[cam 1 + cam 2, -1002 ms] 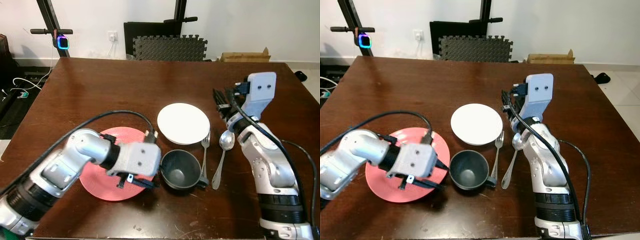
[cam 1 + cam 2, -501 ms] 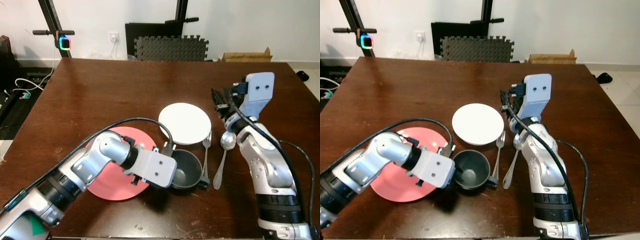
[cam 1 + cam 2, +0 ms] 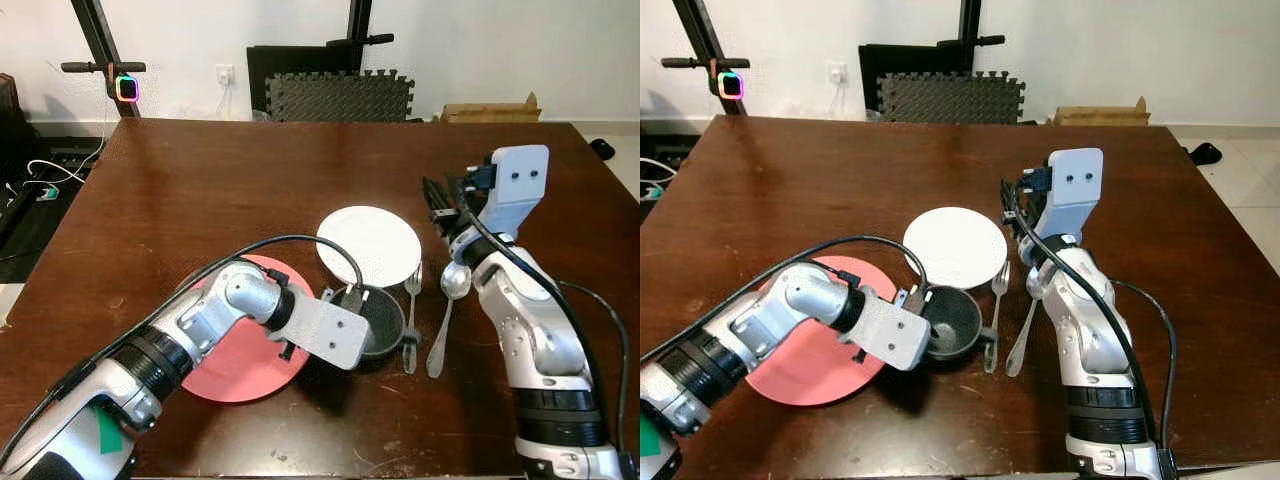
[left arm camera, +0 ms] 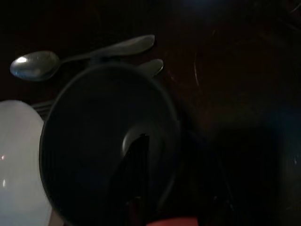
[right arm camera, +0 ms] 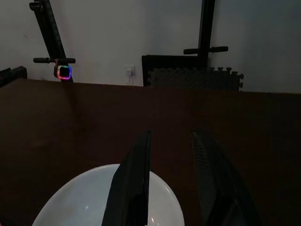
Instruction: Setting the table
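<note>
Straddling the dark cup's (image 3: pixel 956 322) rim, left fingers (image 4: pixel 135 160) (one inside) grasp it.

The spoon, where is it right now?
In the left eye view the spoon lies on the brown table, toward the robot's right, just right of the fork and beside the right arm.

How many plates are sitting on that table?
2. A white plate lies near the table's middle, beside the dark cup. A red plate lies nearer the robot, on its left, partly covered by the left arm. None seem hidden.
</note>
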